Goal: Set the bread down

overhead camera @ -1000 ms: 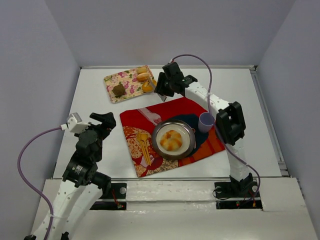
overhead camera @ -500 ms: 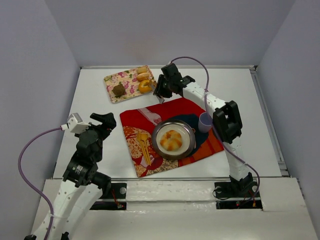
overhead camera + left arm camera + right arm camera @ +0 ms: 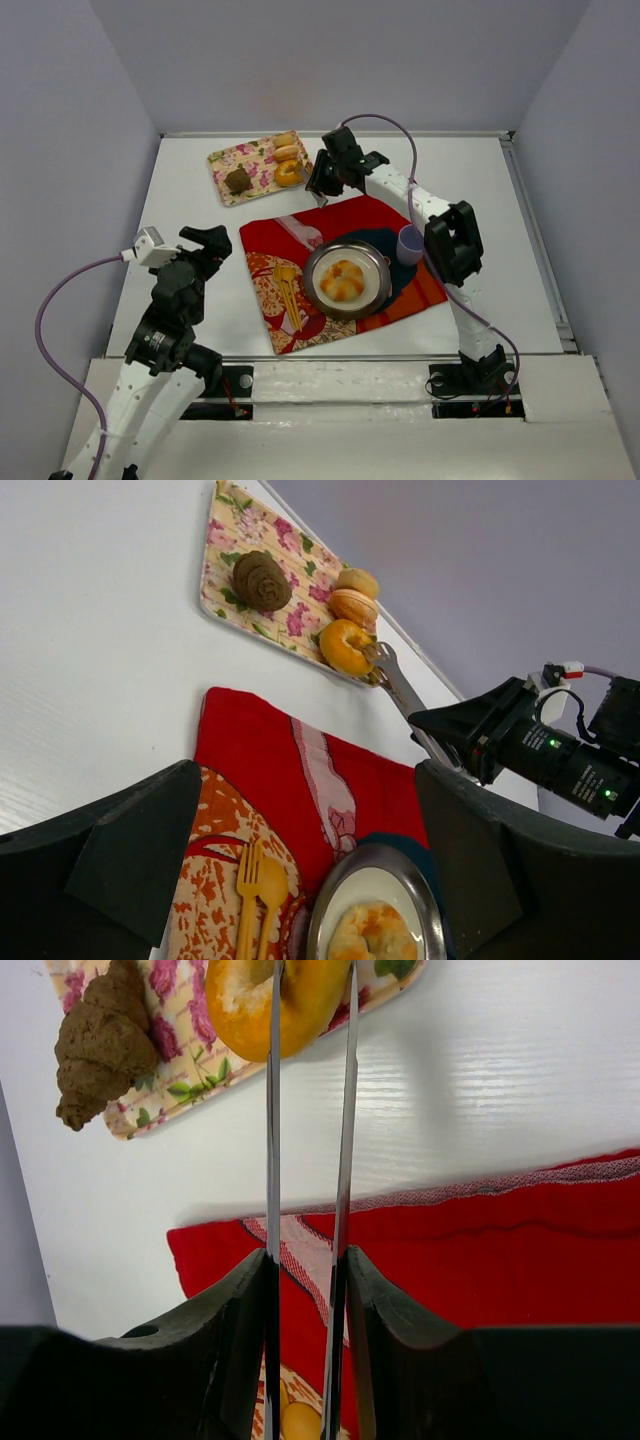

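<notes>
The R claw [image 3: 310, 975] was seen closed on a pair of metal tongs, their tips at the orange ring-shaped bread [image 3: 235, 1025]. The tongs' two thin metal arms [image 3: 398, 688] were pressed to either side of one part of the ring, w/ only a narrow gap btwn them. The ring bread lay on the floral-patterned rectangular tray [image 3: 228, 158], at the tray's end nearer the ctr of the white worktop [image 3: 480, 190]. The tray itself was set by the worktop's far edge, towards the far-L corner. On the same tray were noted a dark brown croissant-shaped bread [image 3: 238, 180] at the end nearer the L edge, and two pale round buns [image 3: 286, 147] on the far side, just beside the ring bread.

The L claw [image 3: 307, 770] was held wide open w/ nothing in it, over the worktop by the L edge, well apart from the tray.

A red patterned cloth [image 3: 350, 215] was spread over the ctr of the worktop. On it was set a round metal plate [image 3: 312, 268] carrying a golden knotted bread roll [image 3: 343, 280]. A lilac plastic cup [image 3: 410, 243] stood upright just beside the plate, on the side towards the R edge. A yellow fork and spoon [image 3: 288, 292] were laid side by side next to the plate, on the side towards the L edge.
</notes>
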You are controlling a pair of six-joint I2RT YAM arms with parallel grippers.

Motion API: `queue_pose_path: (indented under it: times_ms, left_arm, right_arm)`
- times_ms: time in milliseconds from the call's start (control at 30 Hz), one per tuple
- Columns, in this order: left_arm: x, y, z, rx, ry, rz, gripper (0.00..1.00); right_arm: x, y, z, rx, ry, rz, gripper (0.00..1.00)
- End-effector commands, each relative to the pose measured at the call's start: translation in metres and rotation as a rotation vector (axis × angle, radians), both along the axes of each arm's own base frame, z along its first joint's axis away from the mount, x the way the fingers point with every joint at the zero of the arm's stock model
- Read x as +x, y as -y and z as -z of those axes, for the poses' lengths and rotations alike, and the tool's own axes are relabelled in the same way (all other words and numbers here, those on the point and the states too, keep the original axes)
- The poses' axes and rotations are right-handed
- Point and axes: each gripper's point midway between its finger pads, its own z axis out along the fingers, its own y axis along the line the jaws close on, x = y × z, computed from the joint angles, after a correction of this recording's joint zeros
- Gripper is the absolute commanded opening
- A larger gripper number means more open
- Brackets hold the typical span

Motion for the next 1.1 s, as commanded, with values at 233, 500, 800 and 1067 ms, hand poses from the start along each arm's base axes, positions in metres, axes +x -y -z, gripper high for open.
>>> queue_pose_path:
  times_ms: [233, 500, 800, 1067]
  left_arm:
    - [-0.002, -0.009, -0.011, -0.037, 0.055, -0.055, 0.99]
    - [-0.004, -0.01, -0.012, -0.044, 0.063, -0.058, 0.99]
    - [-0.004, -0.01, -0.012, -0.042, 0.063, -0.054, 0.99]
    - [-0.001, -0.006, -0.011, -0.036, 0.058, -0.041, 0.99]
  right_arm:
    - [0.005, 0.018, -0.103, 0.073, 0.267, 0.046, 0.07]
    - [-0.009, 0.032, -0.133, 0.13, 0.367, 0.069, 0.07]
    - [-0.081, 0.048, -0.162, 0.195, 0.375, -0.097, 0.07]
    - [-0.189, 0.125, -0.103, 0.077, 0.219, -0.102, 0.07]
